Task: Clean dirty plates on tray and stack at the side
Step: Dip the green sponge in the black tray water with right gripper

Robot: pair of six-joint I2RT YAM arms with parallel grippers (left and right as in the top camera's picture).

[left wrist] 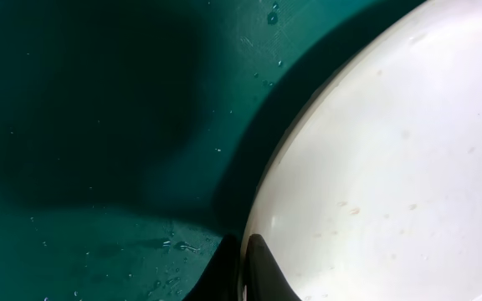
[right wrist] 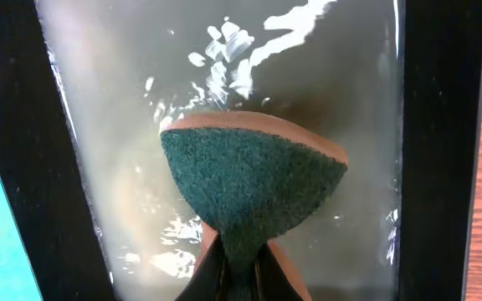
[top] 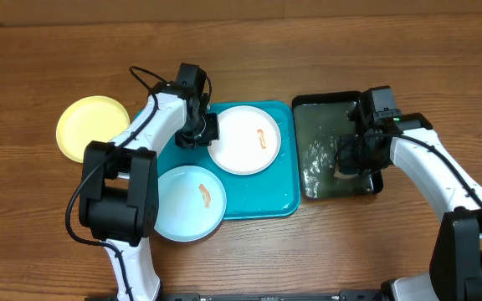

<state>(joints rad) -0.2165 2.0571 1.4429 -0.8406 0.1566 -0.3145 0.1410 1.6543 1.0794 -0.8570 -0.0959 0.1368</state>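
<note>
Gripping the white plate (top: pixel 243 144) by its rim is the left claw (left wrist: pixel 241 272); right claw (right wrist: pixel 238 269) squeezes a sponge (right wrist: pixel 253 180).

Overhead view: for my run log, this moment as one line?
left jaws shut on white plate rim | right jaws shut on sponge in basin | blue plate on tray | yellow plate on table
</note>
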